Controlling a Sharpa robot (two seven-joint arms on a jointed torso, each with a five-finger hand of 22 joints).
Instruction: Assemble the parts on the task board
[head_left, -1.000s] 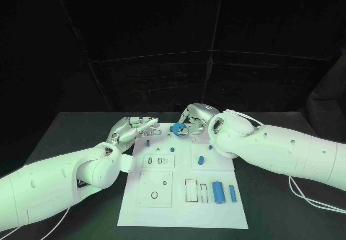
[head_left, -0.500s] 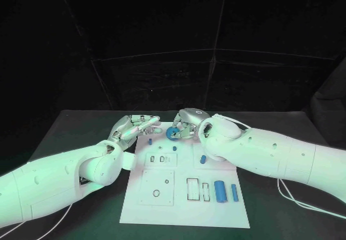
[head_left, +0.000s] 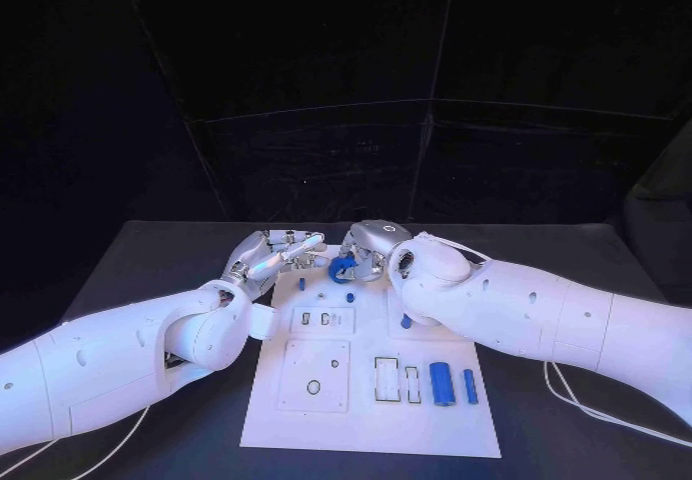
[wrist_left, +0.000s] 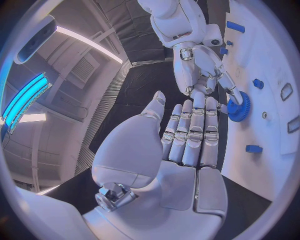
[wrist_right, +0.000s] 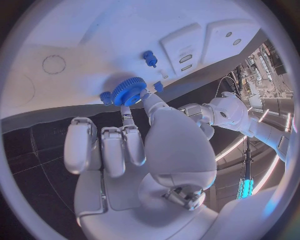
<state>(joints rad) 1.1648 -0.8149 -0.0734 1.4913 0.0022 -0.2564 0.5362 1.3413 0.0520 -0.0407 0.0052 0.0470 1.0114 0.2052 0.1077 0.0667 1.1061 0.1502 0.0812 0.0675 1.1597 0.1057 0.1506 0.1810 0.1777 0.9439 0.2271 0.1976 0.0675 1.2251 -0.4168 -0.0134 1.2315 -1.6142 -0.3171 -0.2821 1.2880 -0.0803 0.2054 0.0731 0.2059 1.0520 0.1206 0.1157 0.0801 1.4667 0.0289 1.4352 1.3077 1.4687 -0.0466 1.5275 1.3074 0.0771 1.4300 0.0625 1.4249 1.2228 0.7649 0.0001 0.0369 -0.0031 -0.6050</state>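
Note:
The white task board (head_left: 433, 420) lies in the middle of the black table. My right hand (head_left: 369, 250) pinches a blue gear (head_left: 343, 268) between thumb and a finger, just over the board's far end; the gear (wrist_right: 129, 91) and the same pinch (wrist_left: 238, 106) show in both wrist views. My left hand (head_left: 274, 255) hovers at the board's far left corner, close beside the gear, fingers (wrist_left: 194, 132) stretched out and holding nothing. Two blue cylinders (head_left: 440, 383) lie on the board's near right. Small blue pegs (head_left: 351, 297) stand near the far end.
Raised white plates (head_left: 315, 375) with holes and two rectangular slots (head_left: 384, 380) occupy the board's near half. Another small blue piece (head_left: 405, 321) sits mid-board beside my right forearm. A cable (head_left: 577, 400) trails on the table at the right.
My right hand has carried the blue gear a little to the left and lower, nearer the left hand's fingertips. The left hand has hardly moved.

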